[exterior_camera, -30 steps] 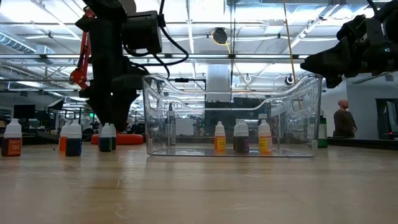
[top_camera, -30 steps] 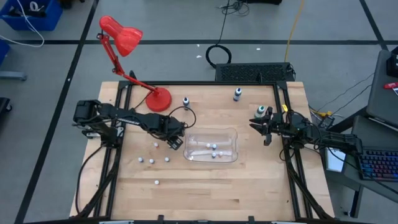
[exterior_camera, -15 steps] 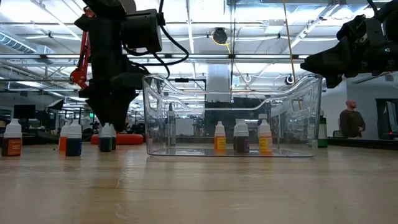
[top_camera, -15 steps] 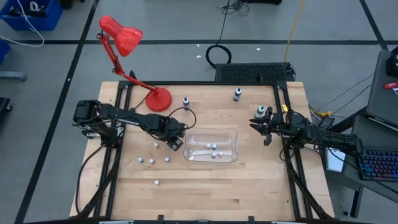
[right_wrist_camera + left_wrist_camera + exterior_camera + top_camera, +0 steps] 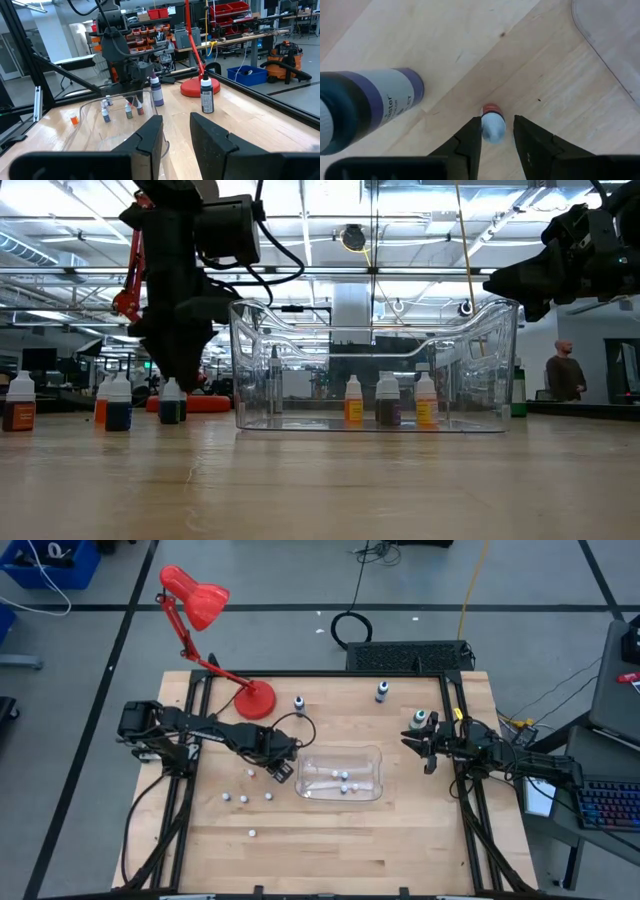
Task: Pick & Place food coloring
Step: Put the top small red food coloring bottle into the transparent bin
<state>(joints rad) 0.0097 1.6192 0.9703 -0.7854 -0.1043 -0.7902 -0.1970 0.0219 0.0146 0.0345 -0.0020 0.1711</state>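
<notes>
The clear plastic tray (image 5: 372,755) lies just beside my left pincer (image 5: 496,131), ready to receive. My fingers, nearly closed, straddle a small red-filled food coloring bottle (image 5: 493,121) standing between them, to lift it. My right pincer (image 5: 428,745) waits beyond the tray.

food coloring (image 5: 386,400): tiny white-capped bottles | four upright in clear tray | others upright on table
</notes>
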